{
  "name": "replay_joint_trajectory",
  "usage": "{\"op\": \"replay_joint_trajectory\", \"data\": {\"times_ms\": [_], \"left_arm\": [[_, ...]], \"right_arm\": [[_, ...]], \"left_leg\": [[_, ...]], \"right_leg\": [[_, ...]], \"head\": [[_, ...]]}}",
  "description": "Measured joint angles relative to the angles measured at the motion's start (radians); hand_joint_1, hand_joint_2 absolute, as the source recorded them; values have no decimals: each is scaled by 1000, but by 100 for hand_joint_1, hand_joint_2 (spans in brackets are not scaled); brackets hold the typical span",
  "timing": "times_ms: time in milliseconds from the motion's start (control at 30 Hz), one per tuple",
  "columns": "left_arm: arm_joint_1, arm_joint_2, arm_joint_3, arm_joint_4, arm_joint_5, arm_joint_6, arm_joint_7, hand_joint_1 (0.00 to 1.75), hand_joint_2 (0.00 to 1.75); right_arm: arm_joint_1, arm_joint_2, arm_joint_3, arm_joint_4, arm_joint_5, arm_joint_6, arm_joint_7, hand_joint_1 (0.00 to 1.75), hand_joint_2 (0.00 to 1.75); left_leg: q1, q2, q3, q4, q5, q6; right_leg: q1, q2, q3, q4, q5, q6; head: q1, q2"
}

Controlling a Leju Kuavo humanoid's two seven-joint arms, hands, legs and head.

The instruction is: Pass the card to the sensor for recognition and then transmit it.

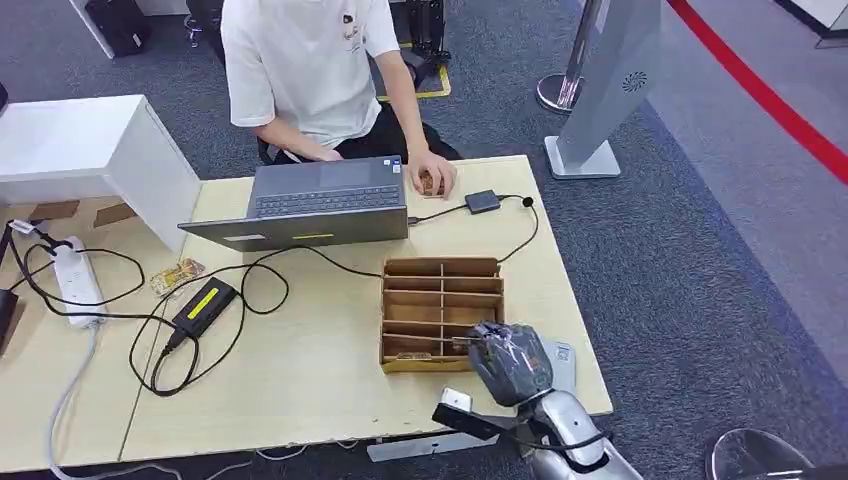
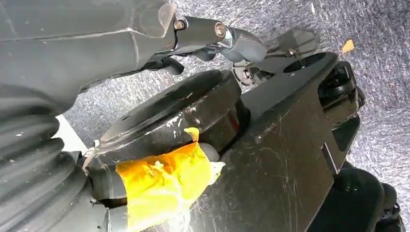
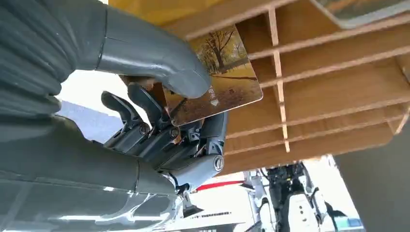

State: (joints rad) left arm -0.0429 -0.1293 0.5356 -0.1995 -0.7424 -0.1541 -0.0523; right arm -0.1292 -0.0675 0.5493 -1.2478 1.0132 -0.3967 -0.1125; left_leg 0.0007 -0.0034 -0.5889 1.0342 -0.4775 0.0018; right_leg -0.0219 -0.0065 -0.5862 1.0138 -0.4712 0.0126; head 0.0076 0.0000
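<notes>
the right hand (image 1: 509,362) hangs over the near right corner of the wooden card organizer (image 1: 441,312), which sits on the light wooden counter (image 1: 300,380). in the right wrist view the hand (image 3: 164,116) pinches a card (image 3: 217,77) printed with autumn trees between its thick thumb and the darker fingers (image 3: 145,121), the card just in front of the organizer's (image 3: 329,92) slatted compartments. a small black sensor (image 1: 482,201) lies at the far side of the counter, wired to an open laptop (image 1: 320,205). a person in a white t-shirt (image 1: 305,65) sits behind the laptop, one hand (image 1: 433,175) resting on the counter just beside the sensor. a black power adapter with a yellow label (image 1: 203,305) and a white power strip (image 1: 75,280) lie toward the left among looped black cables. the left hand (image 2: 227,38) hangs down over grey carpet; whether its fingers are spread or curled cannot be told.
</notes>
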Motion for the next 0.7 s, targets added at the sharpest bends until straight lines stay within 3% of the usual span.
{"op": "replay_joint_trajectory", "data": {"times_ms": [333,600,700], "left_arm": [[0,1,6,0,-6,-18,8,0,175],[0,5,12,0,-12,-34,9,0,175],[0,5,14,0,-20,-40,9,0,175]], "right_arm": [[-80,-21,-49,-109,-140,106,-4,164,175],[-236,-62,-79,-167,-365,332,-3,164,175],[-308,-66,-84,-167,-438,365,1,164,175]], "left_leg": [[0,0,0,0,1,0],[0,0,0,0,1,0],[0,0,0,0,2,-1]], "right_leg": [[0,0,0,0,0,0],[0,0,0,0,1,-1],[0,0,0,0,1,-1]], "head": [[0,0],[0,0],[0,0]]}}
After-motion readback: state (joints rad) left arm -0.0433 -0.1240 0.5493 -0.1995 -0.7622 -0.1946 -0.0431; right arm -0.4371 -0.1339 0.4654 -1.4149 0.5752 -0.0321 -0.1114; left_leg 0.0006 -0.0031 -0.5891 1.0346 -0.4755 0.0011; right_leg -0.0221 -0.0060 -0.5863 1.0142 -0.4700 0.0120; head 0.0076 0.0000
